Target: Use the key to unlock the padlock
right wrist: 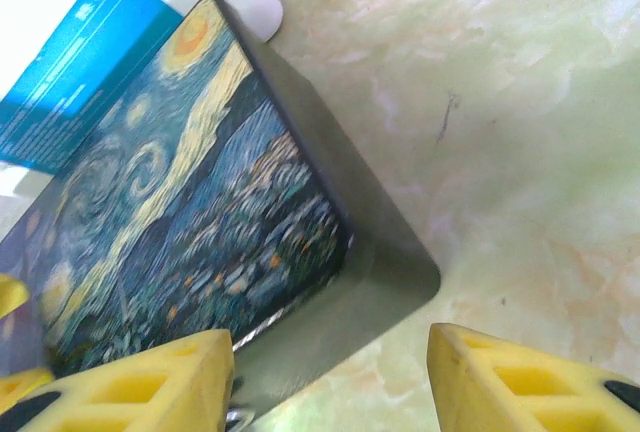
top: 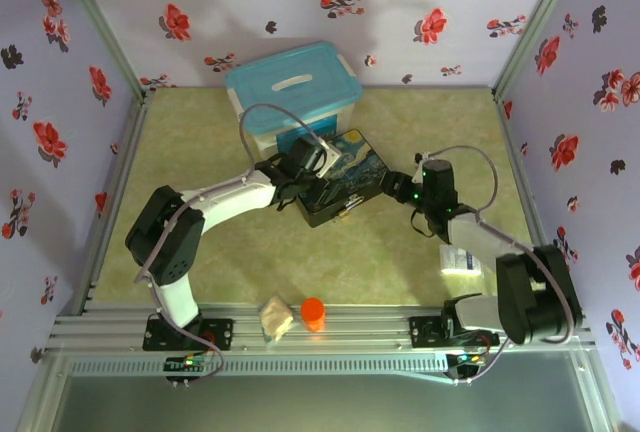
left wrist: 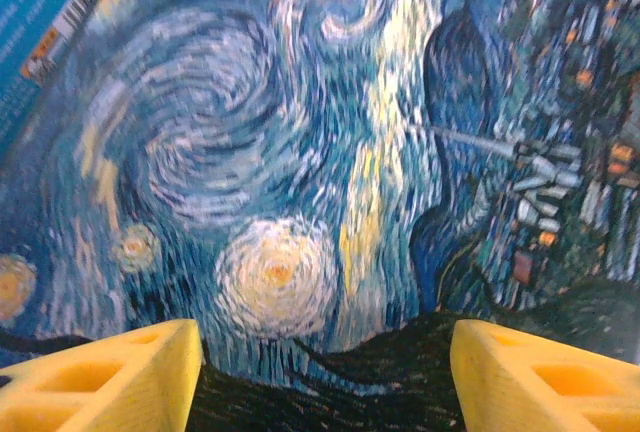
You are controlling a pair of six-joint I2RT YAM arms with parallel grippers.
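Left claw (left wrist: 322, 367): released, fingers spread wide over painted box (left wrist: 260, 152) lid.
Right claw (right wrist: 330, 372): released, at painted box's corner.
Orange cylinder (top: 313, 313): well apart from painted box.

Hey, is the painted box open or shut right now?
Shut. The painted box has its starry lid lying flat and flush over the dark side wall, and no interior shows.

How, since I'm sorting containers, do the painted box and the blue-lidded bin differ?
The bin is bigger; the box is smaller and flatter. The bin has a plain blue lid over pale walls; the box has a swirling painted lid over dark sides. Both are rectangular and closed.
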